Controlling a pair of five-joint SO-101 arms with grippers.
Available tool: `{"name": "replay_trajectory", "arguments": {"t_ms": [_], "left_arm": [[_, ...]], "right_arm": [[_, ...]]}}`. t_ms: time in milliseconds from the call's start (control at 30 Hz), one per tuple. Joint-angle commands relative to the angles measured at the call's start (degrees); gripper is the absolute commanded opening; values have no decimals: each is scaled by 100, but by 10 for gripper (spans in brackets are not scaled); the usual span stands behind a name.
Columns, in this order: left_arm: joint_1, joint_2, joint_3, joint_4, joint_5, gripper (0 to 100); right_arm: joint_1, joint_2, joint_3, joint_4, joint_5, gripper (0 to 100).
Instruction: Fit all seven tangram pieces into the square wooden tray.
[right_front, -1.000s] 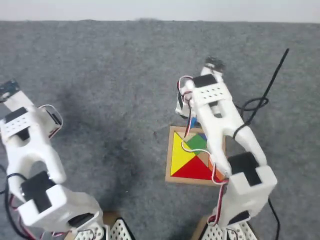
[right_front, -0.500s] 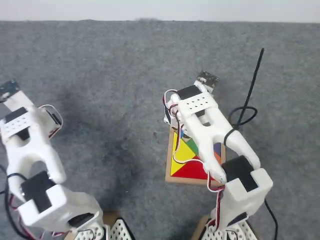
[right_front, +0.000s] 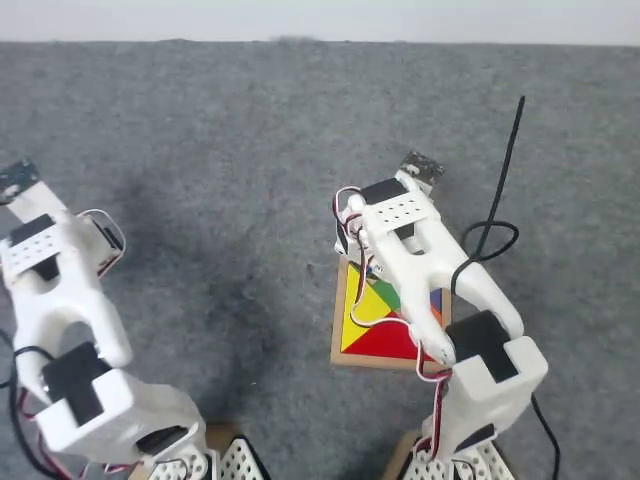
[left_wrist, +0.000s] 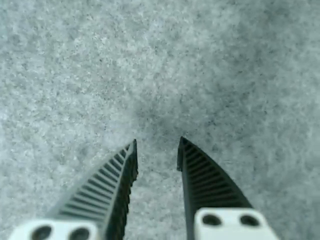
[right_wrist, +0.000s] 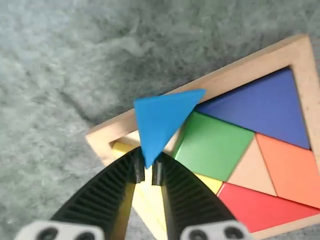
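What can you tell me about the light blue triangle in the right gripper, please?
The light blue triangle is a flat, smooth, solid-coloured piece, pinched at one corner by the right gripper. It sits askew above the unfilled corner of the wooden tray, crossing the rim, not yet seated, next to the green square.

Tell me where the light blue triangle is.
Right wrist view: the light blue triangle is pinched in the right end effector, over the wooden tray's corner beside the green square.

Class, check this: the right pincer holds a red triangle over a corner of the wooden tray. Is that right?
No. The triangle is blue, not red: the right wrist view shows the right pincer holding it over a corner of the wooden tray.
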Motion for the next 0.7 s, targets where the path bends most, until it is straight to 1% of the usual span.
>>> {"name": "replay_trajectory", "arguments": {"t_ms": [0,100,333,433,533,600,667], "left_arm": [[44,-35,-163,-167,35,135],[44,-35,-163,-167,35,135],[132,-35,-163,-167,35,135],[132,-35,-163,-167,35,135],[281,-35,-163,-167,9,135],[677,-44,-163,-141,-308,130],[1213,-53,-171,18,-756,130]], "right_arm": [[57,-435,-44,-66,-26,6],[4,-435,-35,-57,-26,6],[-497,-435,176,-215,-26,6],[-505,-505,141,-180,-18,6],[-215,-787,79,-136,-18,6],[233,-1235,-62,66,158,6],[804,-1736,-141,215,607,6]]}}
